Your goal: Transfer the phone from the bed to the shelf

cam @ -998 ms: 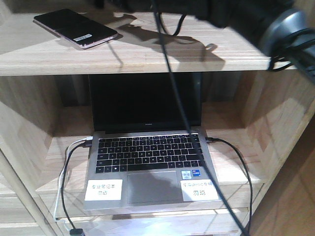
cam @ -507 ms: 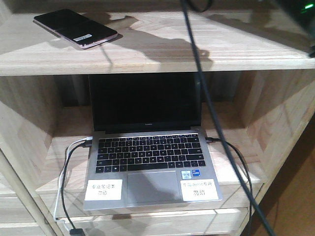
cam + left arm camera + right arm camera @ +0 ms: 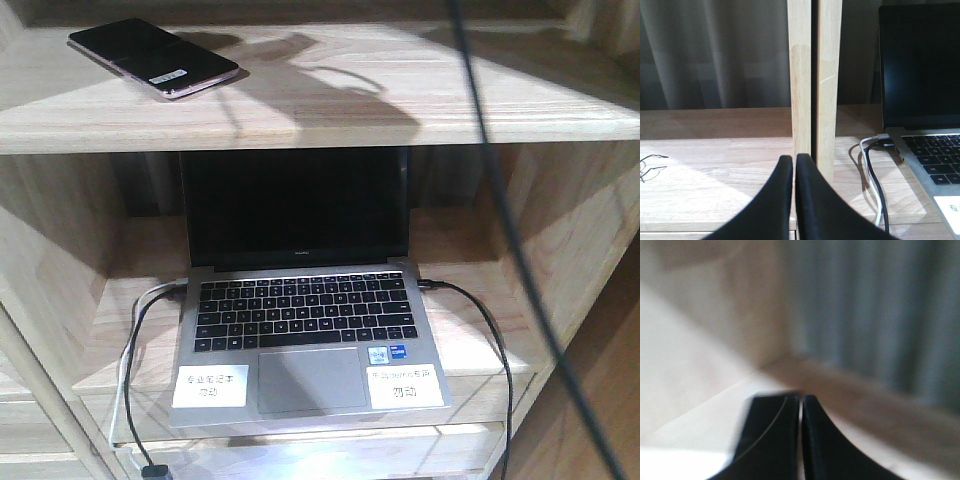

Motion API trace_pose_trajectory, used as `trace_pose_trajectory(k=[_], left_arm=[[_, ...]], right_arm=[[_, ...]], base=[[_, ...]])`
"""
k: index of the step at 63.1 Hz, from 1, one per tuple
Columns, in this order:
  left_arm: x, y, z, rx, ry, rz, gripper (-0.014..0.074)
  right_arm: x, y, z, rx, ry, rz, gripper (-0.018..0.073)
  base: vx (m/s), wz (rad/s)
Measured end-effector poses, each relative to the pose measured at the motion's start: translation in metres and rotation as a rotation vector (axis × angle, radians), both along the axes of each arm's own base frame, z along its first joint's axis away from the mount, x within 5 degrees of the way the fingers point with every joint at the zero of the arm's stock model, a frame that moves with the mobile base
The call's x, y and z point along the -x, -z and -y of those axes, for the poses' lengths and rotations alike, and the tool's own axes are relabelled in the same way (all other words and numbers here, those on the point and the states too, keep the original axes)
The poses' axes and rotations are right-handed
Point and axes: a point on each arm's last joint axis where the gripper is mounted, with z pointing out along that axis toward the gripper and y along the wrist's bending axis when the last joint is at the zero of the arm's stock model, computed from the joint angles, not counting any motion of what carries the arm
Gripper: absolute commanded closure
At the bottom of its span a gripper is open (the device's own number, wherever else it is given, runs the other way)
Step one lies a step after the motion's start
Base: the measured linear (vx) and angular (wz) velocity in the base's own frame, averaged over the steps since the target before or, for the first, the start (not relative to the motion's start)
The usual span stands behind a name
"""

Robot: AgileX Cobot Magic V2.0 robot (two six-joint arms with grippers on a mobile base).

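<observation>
We see the phone lying flat near the left end of the shelf, close to its back edge, so the placing looks done. Neither tool touches it. The left tool has its fingers pressed together on nothing, pointing at an upright post. The right tool is blurred, but its fingers also appear closed with nothing between them.

We judge the phone a stiff, thin, fairly light slab, with slippery, breakable glossy glass; its long pinkish edges would be the place to grip. It carries a small white barcode sticker, too small to read.

Below, the laptop bears two white labels with Chinese writing and a blue chip sticker; we cannot read them reliably.
</observation>
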Motion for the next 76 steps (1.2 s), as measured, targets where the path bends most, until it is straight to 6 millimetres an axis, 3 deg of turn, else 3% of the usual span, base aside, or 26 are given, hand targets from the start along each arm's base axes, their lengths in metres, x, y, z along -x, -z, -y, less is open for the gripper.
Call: trace_pose_trajectory(k=[7,17,44,59,76], left_arm=[[0.000,0.000,0.000,0.000,0.000,0.000,0.0595],[0.000,0.000,0.000,0.000,0.000,0.000,0.0595],[0.000,0.000,0.000,0.000,0.000,0.000,0.0595],[0.000,0.000,0.000,0.000,0.000,0.000,0.0595],[0.000,0.000,0.000,0.000,0.000,0.000,0.0595]], right_arm=[[0.011,0.021,0.013,-0.021,0.073,0.013,0.0564],[0.043,0.046,0.036,-0.018,0.133,0.025,0.0564],[0.157,0.065,0.098,-0.043,0.150,0.117,0.0564],[0.209,0.105,0.125,-0.051,0.149,0.133,0.0564],[0.243,0.154,0.142,-0.040,0.132,0.114,0.0564]], base=[[0.00,0.00],[0.00,0.00],[0.00,0.00],[0.00,0.00],[0.00,0.00]])
